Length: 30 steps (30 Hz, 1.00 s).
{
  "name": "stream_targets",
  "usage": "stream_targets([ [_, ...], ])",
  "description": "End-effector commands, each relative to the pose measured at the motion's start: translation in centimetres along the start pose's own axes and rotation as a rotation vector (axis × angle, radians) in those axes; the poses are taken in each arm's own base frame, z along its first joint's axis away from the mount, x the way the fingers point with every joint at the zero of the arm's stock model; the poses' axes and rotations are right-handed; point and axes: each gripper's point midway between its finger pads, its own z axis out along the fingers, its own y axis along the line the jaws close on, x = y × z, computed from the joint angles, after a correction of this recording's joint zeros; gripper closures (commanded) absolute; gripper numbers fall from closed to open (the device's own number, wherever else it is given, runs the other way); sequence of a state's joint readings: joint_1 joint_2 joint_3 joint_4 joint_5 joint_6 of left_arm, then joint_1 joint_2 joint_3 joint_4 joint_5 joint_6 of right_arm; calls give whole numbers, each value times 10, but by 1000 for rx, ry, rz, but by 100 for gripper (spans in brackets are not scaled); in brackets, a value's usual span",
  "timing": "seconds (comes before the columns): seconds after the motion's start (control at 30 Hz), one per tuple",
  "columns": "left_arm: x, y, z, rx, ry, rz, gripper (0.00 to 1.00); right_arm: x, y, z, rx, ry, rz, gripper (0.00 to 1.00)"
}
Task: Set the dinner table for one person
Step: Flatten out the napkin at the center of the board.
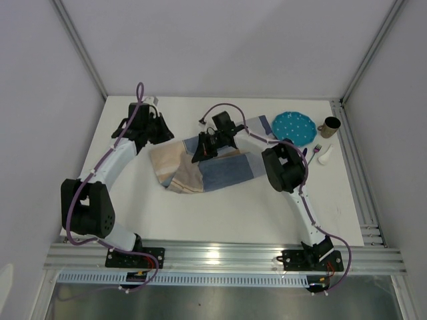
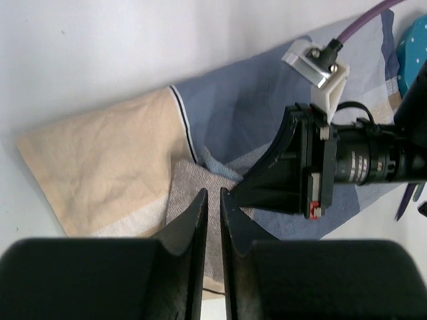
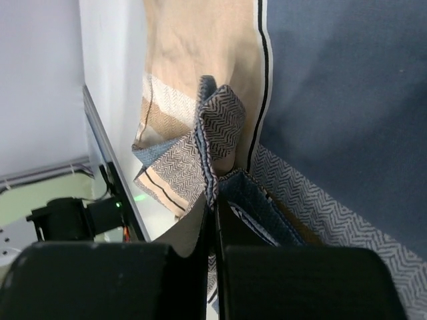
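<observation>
Placemat (image 1: 200, 170): soft, limp; you grip edges, not the middle.
Right gripper (image 3: 213, 200): pinching a fold.
Left gripper (image 2: 212, 200): nearly closed, holding nothing.

Placemat (image 1: 200, 170) partly under arms

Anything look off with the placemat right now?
Yes. The placemat lies skewed and rumpled mid-table, one fold pinched up by the right tool. The plate, cup and fork sit bunched at the far right corner.
</observation>
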<state>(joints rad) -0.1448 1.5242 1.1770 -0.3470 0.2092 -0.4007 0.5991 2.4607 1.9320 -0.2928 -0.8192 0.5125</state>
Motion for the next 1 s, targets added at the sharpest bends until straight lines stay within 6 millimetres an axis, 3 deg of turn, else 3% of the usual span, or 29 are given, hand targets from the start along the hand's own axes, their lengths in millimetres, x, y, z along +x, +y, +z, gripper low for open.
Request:
stream_targets([
  [0.0, -29, -18, -14, 28, -84, 15, 85, 5, 67, -25, -30, 3, -167, 100],
  [0.03, -30, -19, -14, 28, -87, 17, 85, 11, 70, -28, -23, 9, -191, 100],
  [0.1, -30, -18, -12, 26, -83, 19, 85, 21, 98, -41, -28, 7, -252, 100],
  [0.17, -25, -17, -7, 23, -68, 16, 86, 38, 98, -46, 26, 23, -292, 100],
  [0.2, -24, -16, -4, 22, -62, 14, 86, 47, 118, -52, 21, 22, -343, 100],
  [0.37, -11, -19, 14, 31, 7, 8, 89, 88, 118, -61, 149, 71, -412, 100],
  [0.43, -16, -22, 14, 27, 14, 14, 90, 100, 123, -66, 158, 89, -409, 100],
  [0.5, -15, -22, 16, 22, 24, 12, 91, 115, 110, -71, 240, 103, -388, 100],
  [0.53, -17, -24, 16, 28, 22, 10, 91, 129, 109, -76, 267, 122, -387, 100],
  [0.63, -18, -30, 16, 47, 17, 22, 92, 146, 112, -90, 294, 128, -401, 95],
  [0.7, -17, -32, 16, 45, 20, 32, 92, 167, 102, -94, 335, 168, -387, 90],
  [0.83, -14, -35, 16, 50, 31, 44, 92, 190, 102, -107, 363, 183, -361, 74],
  [0.93, -10, -38, 16, 64, 41, 48, 92, 193, 108, -118, 361, 167, -373, 47],
  [0.97, -10, -40, 16, 70, 42, 52, 93, 192, 109, -124, 372, 157, -382, 33],
])
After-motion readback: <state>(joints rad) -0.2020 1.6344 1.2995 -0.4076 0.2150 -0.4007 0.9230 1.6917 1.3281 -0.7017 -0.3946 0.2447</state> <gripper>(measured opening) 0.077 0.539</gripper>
